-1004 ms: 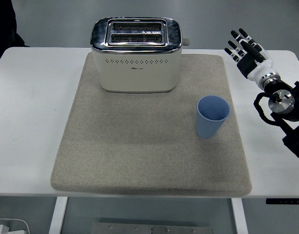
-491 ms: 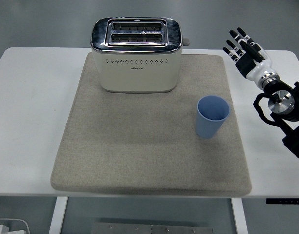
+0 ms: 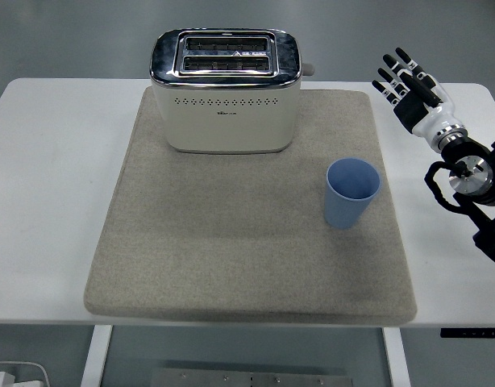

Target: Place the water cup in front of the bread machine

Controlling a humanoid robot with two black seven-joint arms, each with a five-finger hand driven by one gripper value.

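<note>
Water cup [image 3: 351, 193] stands untouched, below-left of the right hand [image 3: 409, 85]. Hand, fingers spread and empty, has drifted slightly rightward; grasp not begun.

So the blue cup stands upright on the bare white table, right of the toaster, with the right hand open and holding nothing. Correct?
Not quite. In the head view the blue cup stands upright on the grey mat, not the bare table. The rest holds: right of the toaster, right hand open.
</note>
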